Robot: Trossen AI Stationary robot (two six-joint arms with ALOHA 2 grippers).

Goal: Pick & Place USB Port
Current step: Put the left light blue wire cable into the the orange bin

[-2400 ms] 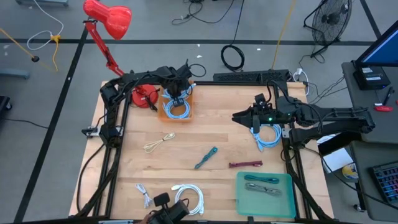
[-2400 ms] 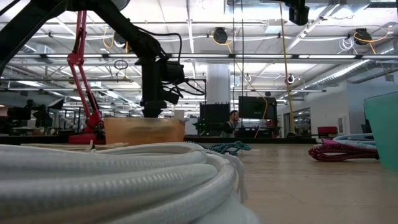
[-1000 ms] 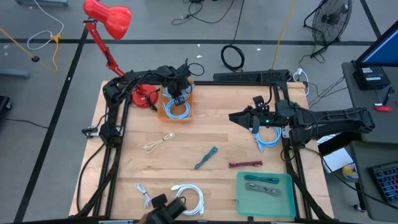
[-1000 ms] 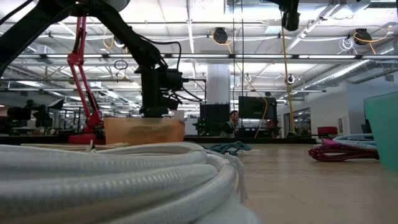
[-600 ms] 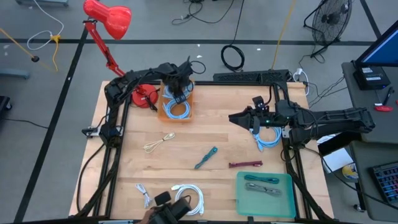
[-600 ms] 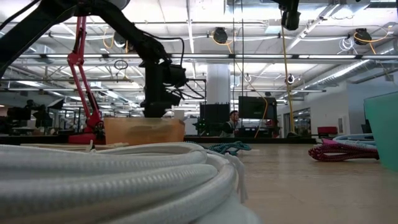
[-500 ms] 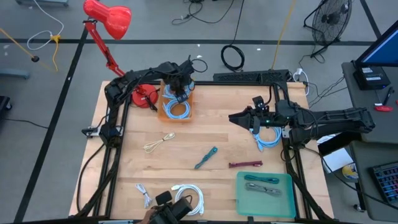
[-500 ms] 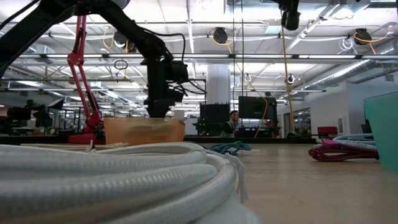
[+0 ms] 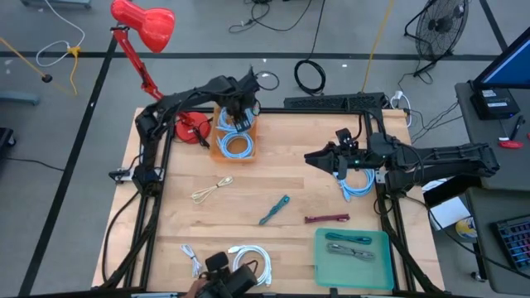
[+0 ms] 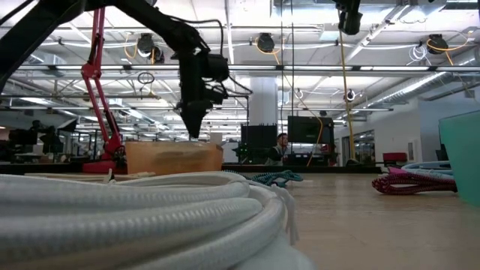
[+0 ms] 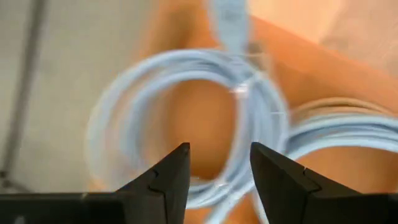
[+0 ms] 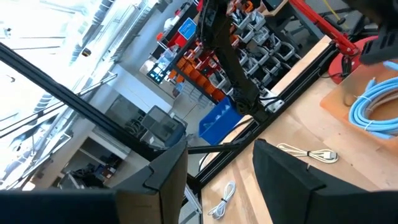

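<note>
Left gripper (image 9: pixel 234 116) hangs over the far rim of the shallow orange plastic box (image 9: pixel 249 147), fingers parted and empty; judged, it has just let a cable go or is clear of the box, since nothing sits between the jaws. Directly below it lies the coiled light-blue USB cable (image 9: pixel 238 146) inside that box, which reads as the drop point for this colour of cable. Right gripper (image 9: pixel 315 157) waits well off to the side, held above the wooden table (image 9: pixel 290 178), its fingers likewise apart with nothing held; just behind its wrist a second light-blue cable coil (image 9: pixel 358 181) rests on the table, likely next in line. Nearer the front edge, well away from both tools: a green plastic tray (image 9: pixel 377 277) with a dark teal and a grey cable, a white cable coil (image 9: pixel 252 262), a teal cable (image 9: pixel 274 209), a maroon cable (image 9: pixel 327 218), a small beige cable (image 9: pixel 212 189). Left wrist view gives what the overhead cannot: the open gap between the dark fingers (image 11: pixel 165 180) and the blue loops (image 11: pixel 186 118) seen through it. Low view shows the gripper (image 10: pixel 193 124) raised clear above the box (image 10: pixel 174 158); box contents hidden there.
</note>
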